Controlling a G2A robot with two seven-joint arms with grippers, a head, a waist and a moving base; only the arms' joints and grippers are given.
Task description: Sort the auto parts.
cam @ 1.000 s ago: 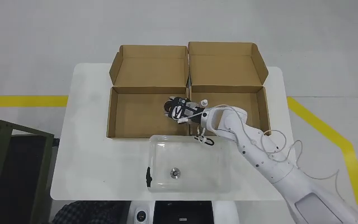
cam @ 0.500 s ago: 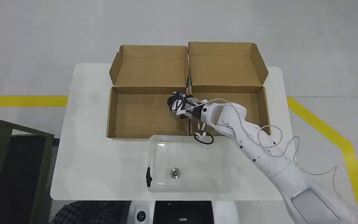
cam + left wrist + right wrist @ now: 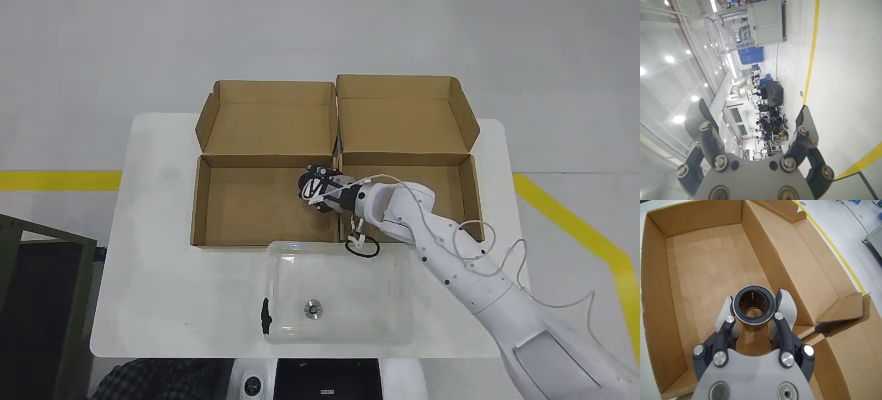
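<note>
Because the right gripper (image 3: 755, 298) is closed on the bearing (image 3: 754, 309) only across its smooth round sides, holding it over the left cardboard box (image 3: 711, 266) close to the wall shared with the right cardboard box (image 3: 455, 195), a release here would probably let the cylinder tip and roll, or clip that wall. A slack squeeze could drop it early. The left gripper (image 3: 752, 105) is spread wide, holds nothing and points off toward the room.

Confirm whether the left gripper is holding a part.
No, the left gripper has its fingers spread apart with nothing between them.
</note>
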